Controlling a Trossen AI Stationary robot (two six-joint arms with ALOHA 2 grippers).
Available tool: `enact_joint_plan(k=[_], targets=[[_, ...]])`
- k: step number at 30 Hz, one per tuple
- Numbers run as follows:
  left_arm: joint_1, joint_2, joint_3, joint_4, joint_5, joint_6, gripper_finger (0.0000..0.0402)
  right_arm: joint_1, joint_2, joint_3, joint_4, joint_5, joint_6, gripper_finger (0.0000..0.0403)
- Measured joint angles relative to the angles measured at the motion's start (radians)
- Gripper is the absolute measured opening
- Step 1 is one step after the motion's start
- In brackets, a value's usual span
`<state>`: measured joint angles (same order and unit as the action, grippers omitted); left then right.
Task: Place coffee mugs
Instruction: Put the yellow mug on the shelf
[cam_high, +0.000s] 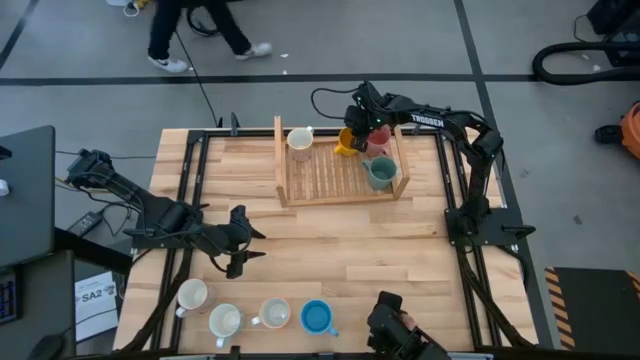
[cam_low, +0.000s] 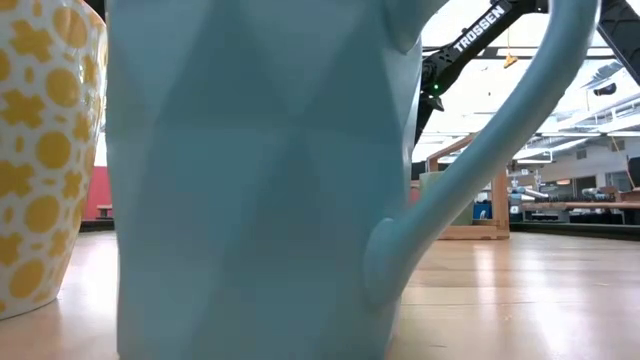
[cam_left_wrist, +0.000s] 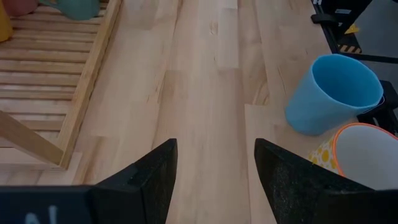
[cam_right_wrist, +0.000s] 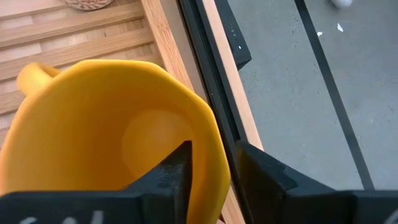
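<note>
The right gripper (cam_high: 354, 128) is hovering over the wooden rack (cam_high: 290, 190) at the table's far side, its fingers parted around the rim of the orange mug (cam_right_wrist: 106, 137), 1 inside and 1 outside. Pink (cam_high: 378, 139), teal (cam_high: 380, 172) and 1 white mug (cam_high: 299, 141) are sitting in the rack. The left gripper (cam_high: 248, 250) is waiting open mid-table, near 4 mugs lining the front edge, including the blue mug (cam_high: 316, 318).

I see the pale wooden plank table (cam_high: 330, 250) carrying a slatted wooden tray (cam_high: 335, 175) at its far side and, along its near edge, a row of four mugs: two white ones (cam_high: 192, 295) (cam_high: 225, 320), a cream yellow-patterned one (cam_high: 274, 313) and a blue one (cam_high: 317, 318).
</note>
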<state>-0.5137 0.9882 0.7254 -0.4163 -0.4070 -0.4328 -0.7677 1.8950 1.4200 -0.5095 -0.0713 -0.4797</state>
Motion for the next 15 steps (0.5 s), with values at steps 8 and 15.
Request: enact_joint_plan(k=[8,15], targets=[[0.000,0.000,0.000,0.000,0.000,0.000,0.0222,0.000,0.000,0.000,0.021,0.007,-0.003,0.0157],[0.000,0.000,0.000,0.000,0.000,0.000,0.0222,0.001,0.000,0.000,0.029,0.068,0.002,0.0156]])
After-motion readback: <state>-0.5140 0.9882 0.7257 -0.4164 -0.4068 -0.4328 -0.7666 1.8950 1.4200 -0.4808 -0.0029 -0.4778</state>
